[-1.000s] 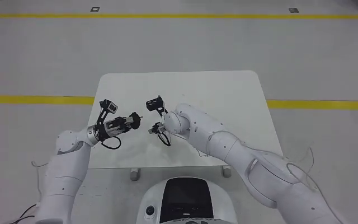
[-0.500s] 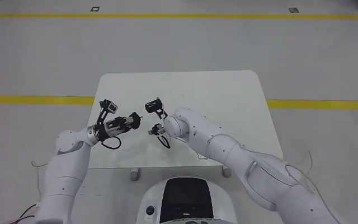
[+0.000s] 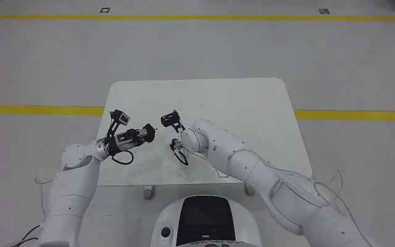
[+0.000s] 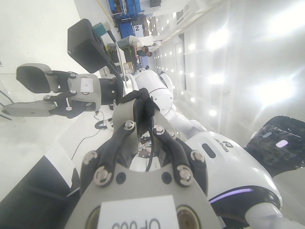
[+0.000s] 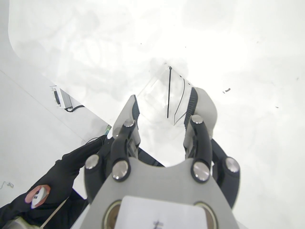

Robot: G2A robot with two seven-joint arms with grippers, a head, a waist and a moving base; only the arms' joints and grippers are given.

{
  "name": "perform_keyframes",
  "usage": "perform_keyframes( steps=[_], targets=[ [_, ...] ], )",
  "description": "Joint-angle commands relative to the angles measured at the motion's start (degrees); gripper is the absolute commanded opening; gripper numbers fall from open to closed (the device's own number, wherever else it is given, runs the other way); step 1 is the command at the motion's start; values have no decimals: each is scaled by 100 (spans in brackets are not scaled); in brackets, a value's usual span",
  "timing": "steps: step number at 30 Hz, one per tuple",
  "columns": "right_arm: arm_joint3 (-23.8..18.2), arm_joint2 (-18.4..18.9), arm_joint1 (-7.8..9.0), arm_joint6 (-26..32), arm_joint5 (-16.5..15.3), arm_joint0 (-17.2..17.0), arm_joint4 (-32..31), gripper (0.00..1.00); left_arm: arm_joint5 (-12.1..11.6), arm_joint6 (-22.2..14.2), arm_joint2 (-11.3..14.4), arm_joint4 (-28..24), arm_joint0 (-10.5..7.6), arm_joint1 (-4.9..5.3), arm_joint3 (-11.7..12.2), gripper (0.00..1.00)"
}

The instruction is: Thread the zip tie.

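Right hand (image 5: 164, 96) spread wide above black zip tie (image 5: 169, 91) on worktop (image 5: 238, 48). Left hand (image 4: 140, 104) pinched closed, toward worktop's 9 o'clock.

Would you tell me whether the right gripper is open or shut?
Open: the right gripper shows its fingers well apart.

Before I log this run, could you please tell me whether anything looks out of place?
Nothing looks spilled or damaged. The zip tie lies straight on the table, framed by the open right claw, not yet grasped.
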Motion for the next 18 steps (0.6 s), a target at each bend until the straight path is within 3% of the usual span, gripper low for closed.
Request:
perform_keyframes(
  steps=[1,18],
  targets=[
    [40,10,-18,1,-23,-9,-19,9,0,0,0,0,0,0,0,0],
    [715,-114,-345,716,-356,144,-157,11,0,0,0,0,0,0,0,0]
  ],
)
